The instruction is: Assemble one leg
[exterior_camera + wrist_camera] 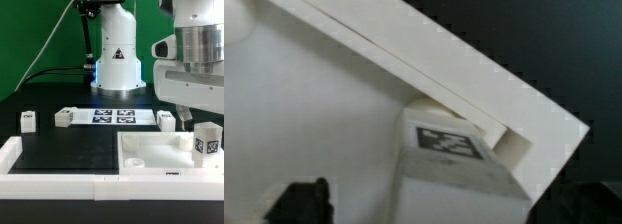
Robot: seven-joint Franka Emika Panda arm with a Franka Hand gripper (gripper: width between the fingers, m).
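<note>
One leg [207,140], a small white block with a black-and-white tag, stands upright in the corner socket of the large white tray-like piece [150,158] at the exterior view's right. In the wrist view the same leg [446,152] sits against the tray's raised rim [438,70]. My gripper [192,112] hangs just above and slightly behind this leg. Its jaws are open; in the wrist view the gripper [452,208] has dark fingertips [299,205] wide apart on either side of the leg, not touching it.
Three more legs lie on the black table: one [28,121] at the exterior view's left, one [65,117] beside it, one [166,120] behind the tray. The marker board [113,116] lies before the robot base [117,60]. A white fence [50,185] borders the front and left.
</note>
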